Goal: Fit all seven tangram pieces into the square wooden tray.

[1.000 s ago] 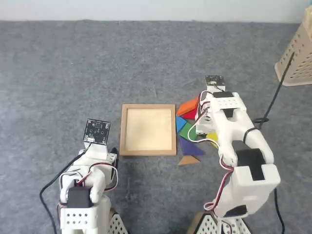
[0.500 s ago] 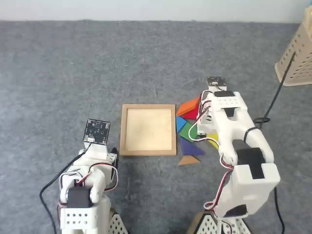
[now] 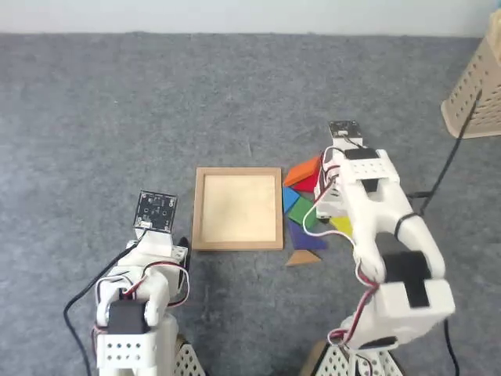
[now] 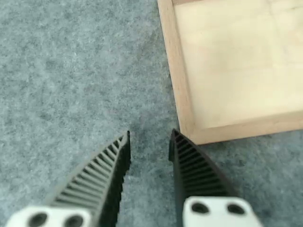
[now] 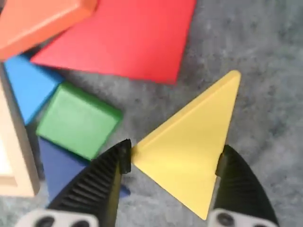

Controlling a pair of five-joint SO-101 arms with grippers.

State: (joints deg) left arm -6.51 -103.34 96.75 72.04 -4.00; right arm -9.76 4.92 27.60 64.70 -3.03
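The square wooden tray [image 3: 197, 210] lies on grey carpet with nothing in it; one corner of the tray [image 4: 187, 120] is just ahead of my left gripper [image 4: 149, 138], which hovers open over carpet. To the tray's right lie an orange piece [image 3: 304, 170], a red triangle [image 3: 307, 183], a blue piece [image 3: 290, 199], a green square [image 3: 305, 213], a dark blue piece [image 3: 304, 233], a yellow triangle [image 3: 342, 225] and a tan triangle [image 3: 302, 258]. My right gripper [image 5: 174, 158] is closed on the yellow triangle [image 5: 189, 151], which lies flat beside the green square [image 5: 78, 120].
A beige perforated basket [image 3: 477, 86] stands at the far right edge, and a black cable [image 3: 448, 153] runs from it toward the right arm. Open carpet lies beyond and left of the tray.
The right arm's upper links have shifted slightly and a little more of the yellow triangle shows beside it. The left arm and the pieces have stayed put.
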